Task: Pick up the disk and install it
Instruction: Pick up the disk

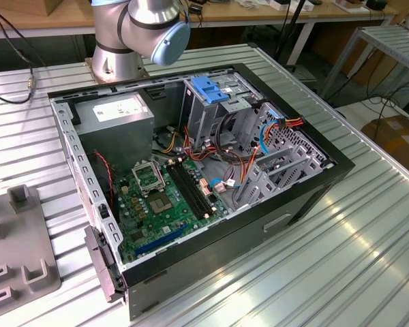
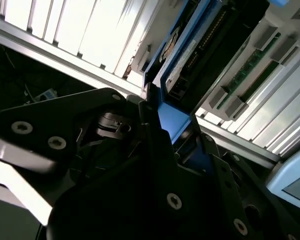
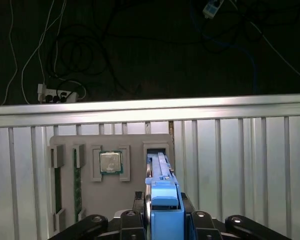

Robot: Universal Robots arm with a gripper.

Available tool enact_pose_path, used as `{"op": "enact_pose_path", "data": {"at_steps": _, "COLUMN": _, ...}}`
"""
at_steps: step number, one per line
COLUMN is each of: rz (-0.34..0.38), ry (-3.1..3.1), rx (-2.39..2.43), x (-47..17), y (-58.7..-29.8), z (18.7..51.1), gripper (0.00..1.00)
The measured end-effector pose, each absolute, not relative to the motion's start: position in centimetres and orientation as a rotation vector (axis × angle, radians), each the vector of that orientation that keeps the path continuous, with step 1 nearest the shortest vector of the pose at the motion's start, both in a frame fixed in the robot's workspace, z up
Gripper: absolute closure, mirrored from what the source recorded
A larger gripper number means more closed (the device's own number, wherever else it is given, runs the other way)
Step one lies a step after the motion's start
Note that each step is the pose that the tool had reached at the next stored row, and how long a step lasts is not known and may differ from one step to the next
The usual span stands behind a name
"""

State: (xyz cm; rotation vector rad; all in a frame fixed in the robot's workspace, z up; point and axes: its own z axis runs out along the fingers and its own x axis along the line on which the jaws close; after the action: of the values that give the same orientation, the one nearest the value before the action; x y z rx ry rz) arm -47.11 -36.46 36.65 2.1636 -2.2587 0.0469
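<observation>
First wrist view: claw (image 3: 163,212) clenched on the disk (image 3: 162,192), upright at its slot in the grey holder (image 3: 90,200) on the desk (image 3: 240,175). Pick-up stage, apparently; a straight, clear lift seems required.

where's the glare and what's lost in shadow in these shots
Exterior view: glare streaks the ribbed metal table. Second wrist view: its slats blow out white, and the black gripper is in shadow. First wrist view: background dark, upright disk's blue caddy clearly lit.
</observation>
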Motion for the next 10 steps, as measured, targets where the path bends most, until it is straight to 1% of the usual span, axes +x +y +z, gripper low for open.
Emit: {"op": "enact_pose_path", "data": {"at_steps": 10, "rz": 0.047, "ry": -2.257, "rx": 2.166, "x": -47.1, "y": -36.5, "z": 41.0, "gripper": 0.63}}
